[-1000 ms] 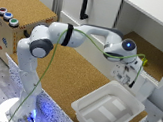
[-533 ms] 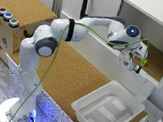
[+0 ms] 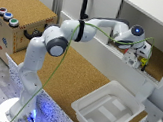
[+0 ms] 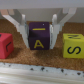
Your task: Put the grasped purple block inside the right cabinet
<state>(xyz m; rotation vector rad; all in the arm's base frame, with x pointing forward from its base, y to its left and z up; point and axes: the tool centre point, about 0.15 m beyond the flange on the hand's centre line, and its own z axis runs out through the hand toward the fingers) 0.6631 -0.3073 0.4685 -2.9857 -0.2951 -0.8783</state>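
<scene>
My gripper [image 3: 134, 58] reaches into the right cabinet [image 3: 160, 68], low over its cork floor. In the wrist view the purple block [image 4: 41, 36], marked with yellow letters, sits between my fingers [image 4: 22, 25], which press against its two sides. Its underside is at or just above the cork floor. A red block [image 4: 4, 44] lies on one side of it and a yellow block [image 4: 74, 43] on the other, all in one row. In the exterior view the purple block is hidden behind the hand, and the yellow block [image 3: 143, 60] and a bit of the red block show beside it.
A white tray [image 3: 106, 108] stands on the cork table below the cabinet. The cabinet's white front ledge [image 3: 98, 48] runs under my arm. A black vertical handle [image 3: 84, 6] is on the section to the exterior view's left, and a cork box with coloured buttons [image 3: 17, 20] is further left.
My hand has moved from in front of the cabinet's opening up over the ledge and deeper into the compartment, carrying the purple block.
</scene>
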